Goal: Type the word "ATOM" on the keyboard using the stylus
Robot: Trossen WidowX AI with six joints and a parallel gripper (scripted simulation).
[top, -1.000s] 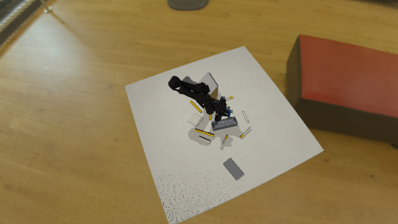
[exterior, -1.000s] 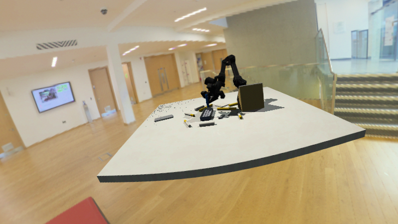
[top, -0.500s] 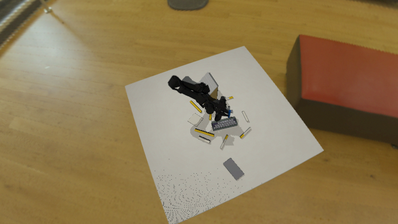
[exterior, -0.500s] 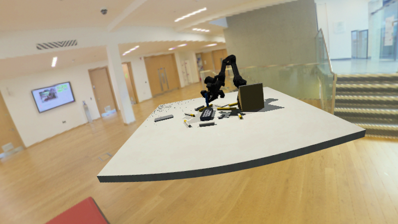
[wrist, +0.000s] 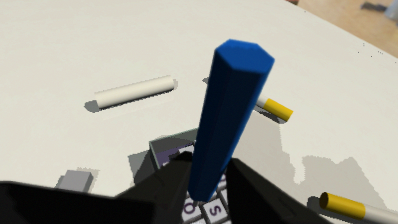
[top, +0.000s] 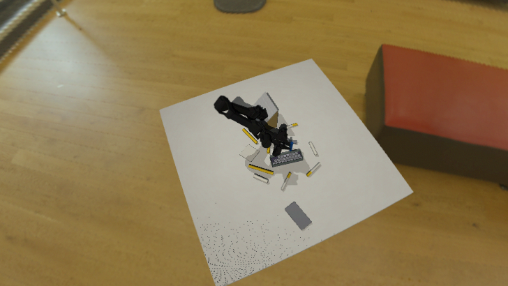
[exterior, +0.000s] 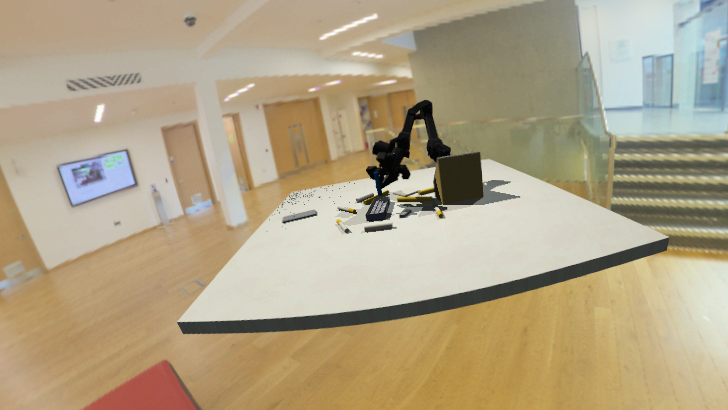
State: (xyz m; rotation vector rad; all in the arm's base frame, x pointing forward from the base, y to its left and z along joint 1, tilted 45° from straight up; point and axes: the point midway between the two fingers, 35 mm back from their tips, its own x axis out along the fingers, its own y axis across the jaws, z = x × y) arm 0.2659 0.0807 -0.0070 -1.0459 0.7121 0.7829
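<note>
The blue stylus stands nearly upright, a little tilted, between the fingers of my gripper. The gripper is shut on it. The small dark keyboard with pale keys lies on the white table, under the stylus. In the wrist view the stylus's lower end shows over the keys, close to keys marked O and S; the fingers hide most of the other keys. Whether the tip touches a key cannot be told.
Several white and yellow sticks lie around the keyboard, such as a white one and a yellow one. A grey slab lies farther off. A brown-sided box stands near the arm. A small grey block lies beside the keyboard.
</note>
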